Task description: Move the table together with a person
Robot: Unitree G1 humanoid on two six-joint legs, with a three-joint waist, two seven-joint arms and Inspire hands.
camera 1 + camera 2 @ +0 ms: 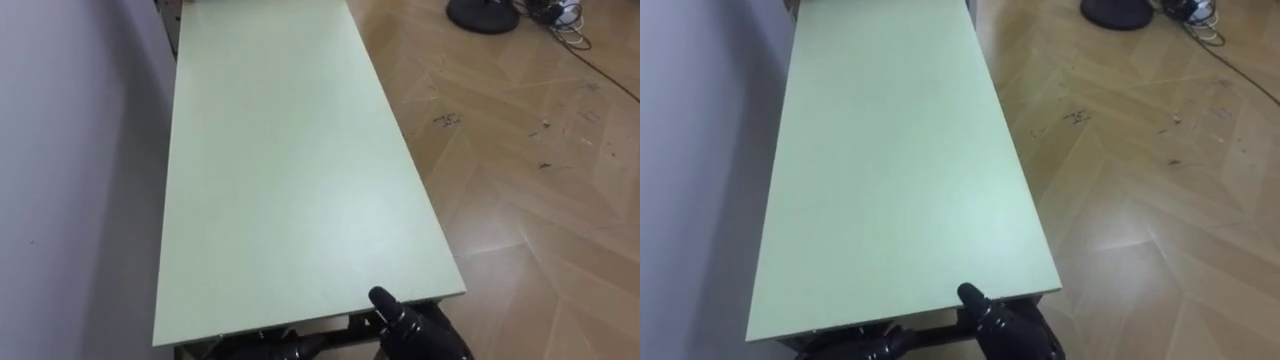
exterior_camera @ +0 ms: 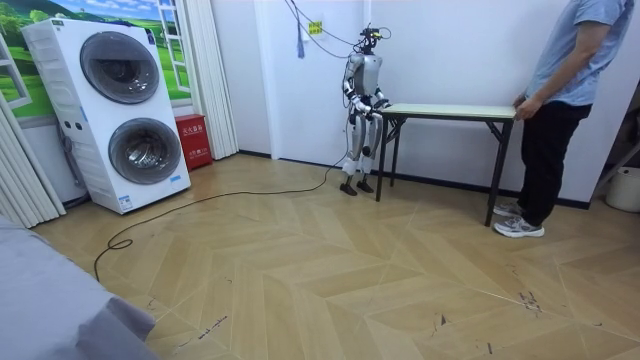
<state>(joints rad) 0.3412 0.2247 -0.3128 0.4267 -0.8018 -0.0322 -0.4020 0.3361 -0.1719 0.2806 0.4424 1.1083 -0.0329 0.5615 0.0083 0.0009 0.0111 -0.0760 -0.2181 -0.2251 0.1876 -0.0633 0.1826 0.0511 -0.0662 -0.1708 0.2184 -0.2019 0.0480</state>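
Observation:
A long pale green table (image 1: 290,150) with dark legs stretches away from me, its near short edge just below my chest. My right hand (image 1: 418,335) is at the near right corner, thumb up over the edge of the top, the rest below it. My left hand (image 1: 268,348) shows dark under the same edge, further left, mostly hidden by the top. In the room view I stand at the left end of the table (image 2: 450,111), and a person (image 2: 560,90) stands at the far end with a hand (image 2: 521,102) on that edge.
A white wall (image 1: 60,150) runs close along the table's left side. Wooden floor (image 1: 540,200) lies open on the right, with a black round base (image 1: 483,14) and cables far off. Stacked white washers (image 2: 115,110) and a red box (image 2: 193,140) stand at the room view's left.

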